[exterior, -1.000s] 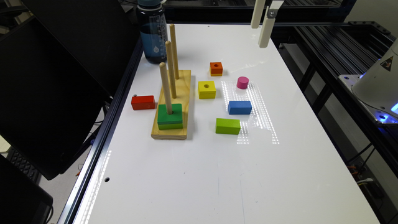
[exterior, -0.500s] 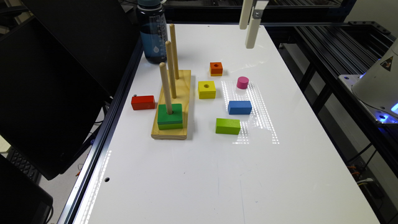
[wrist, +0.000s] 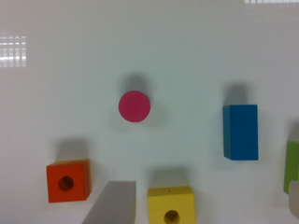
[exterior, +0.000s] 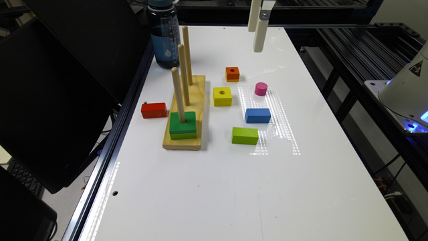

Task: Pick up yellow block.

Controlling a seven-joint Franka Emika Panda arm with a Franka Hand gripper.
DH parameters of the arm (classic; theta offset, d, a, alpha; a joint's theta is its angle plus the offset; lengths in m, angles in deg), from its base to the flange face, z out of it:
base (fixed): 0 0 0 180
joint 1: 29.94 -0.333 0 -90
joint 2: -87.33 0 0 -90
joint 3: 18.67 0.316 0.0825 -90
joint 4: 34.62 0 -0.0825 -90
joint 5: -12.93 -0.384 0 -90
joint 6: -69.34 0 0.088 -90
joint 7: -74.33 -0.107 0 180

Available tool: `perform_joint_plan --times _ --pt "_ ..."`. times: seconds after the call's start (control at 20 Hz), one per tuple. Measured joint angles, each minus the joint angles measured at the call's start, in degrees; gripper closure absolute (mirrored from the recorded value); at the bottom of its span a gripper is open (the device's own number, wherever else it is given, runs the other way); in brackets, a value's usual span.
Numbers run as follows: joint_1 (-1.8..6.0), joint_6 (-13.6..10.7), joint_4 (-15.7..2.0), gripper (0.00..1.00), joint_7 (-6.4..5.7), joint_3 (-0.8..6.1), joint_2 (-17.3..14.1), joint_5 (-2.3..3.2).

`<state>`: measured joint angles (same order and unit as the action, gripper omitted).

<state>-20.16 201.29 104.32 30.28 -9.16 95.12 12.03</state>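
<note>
- Exterior view: the gripper (exterior: 259,35) hangs high over the table's (exterior: 234,194) far end and has slid toward the exterior view's left over the last second, closing on the block cluster.
- I see two pale fingers (wrist: 112,203) in the wrist view with nothing against them; I cannot tell how wide the jaws stand.
- I judge this the approach: no descent yet, nothing held.
- The yellow block (exterior: 222,96) sits flat, hole up, untouched.
- Neighbours: orange block (exterior: 232,74) beyond it, pink cylinder (exterior: 260,89) and blue block (exterior: 257,115) to the exterior view's right, peg board (exterior: 197,100) just beside it on the left.
- Clear gaps on three sides; the pegs are my main worry.
- Table edges well apart from the target.
</note>
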Motion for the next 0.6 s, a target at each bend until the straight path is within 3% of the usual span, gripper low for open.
perform_joint_plan --times 0.15,0.25,0.4,0.6 --pt "0.25 0.06 -2.16 0.00 0.00 -0.01 -1.88 0.30" --pt "0.63 0.05 -4.97 0.00 0.01 -0.02 -4.60 0.75" --pt "0.90 0.04 -7.46 0.00 -0.01 -0.03 -7.33 1.26" --pt "0.95 -0.03 -8.06 0.00 -0.01 -0.02 -7.94 1.33"
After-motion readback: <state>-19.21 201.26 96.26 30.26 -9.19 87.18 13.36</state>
